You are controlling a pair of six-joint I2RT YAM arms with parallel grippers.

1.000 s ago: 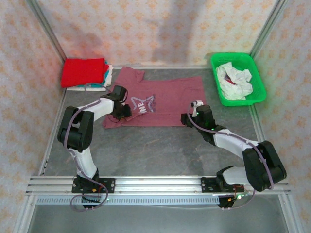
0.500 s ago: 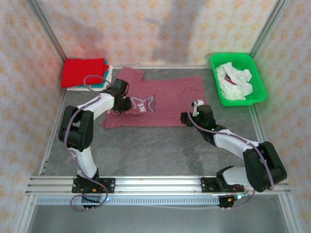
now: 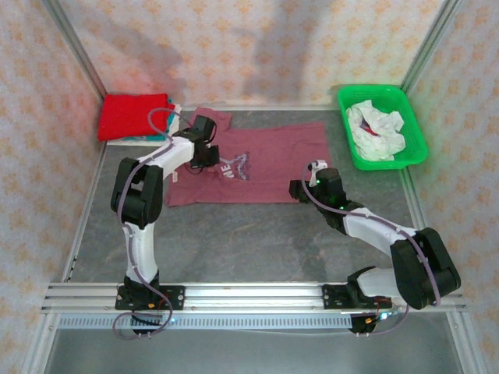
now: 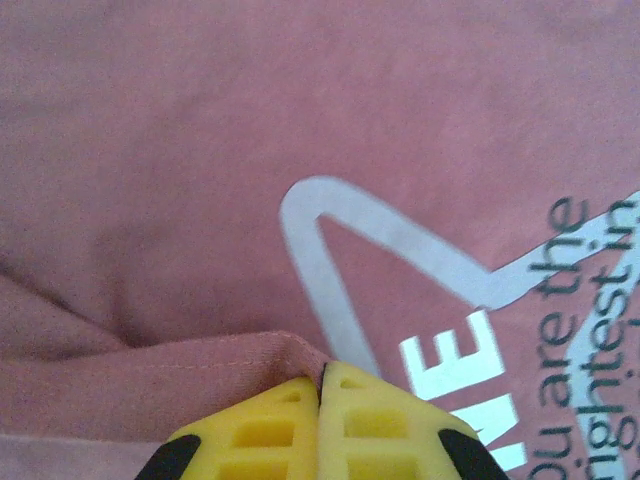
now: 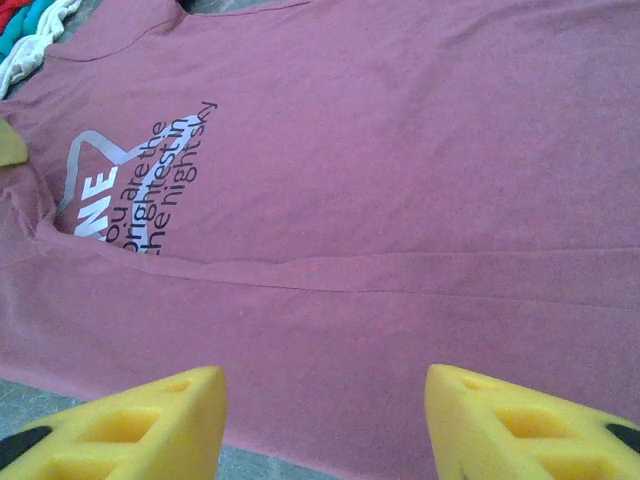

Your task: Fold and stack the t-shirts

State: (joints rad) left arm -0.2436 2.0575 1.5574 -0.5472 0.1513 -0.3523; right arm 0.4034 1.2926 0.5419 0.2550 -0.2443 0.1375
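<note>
The maroon t-shirt with a white star-and-letters print lies spread on the grey table. My left gripper is over its left chest area. In the left wrist view the yellow fingers are shut on a folded hem edge of the maroon shirt, lifted just beside the print. My right gripper stands open at the shirt's near right edge. Its fingers are wide apart above the maroon cloth, with nothing between them. A folded pile of red, teal and white t-shirts sits at the back left.
A green basket at the back right holds a crumpled white shirt. Patterned walls and metal frame posts close in the table on three sides. Bare grey table lies between the shirt and the arm bases.
The left gripper has moved toward the back and right and shut on the shirt's left edge, beside the chest print. The right arm has stayed put, its jaws a little wider.
</note>
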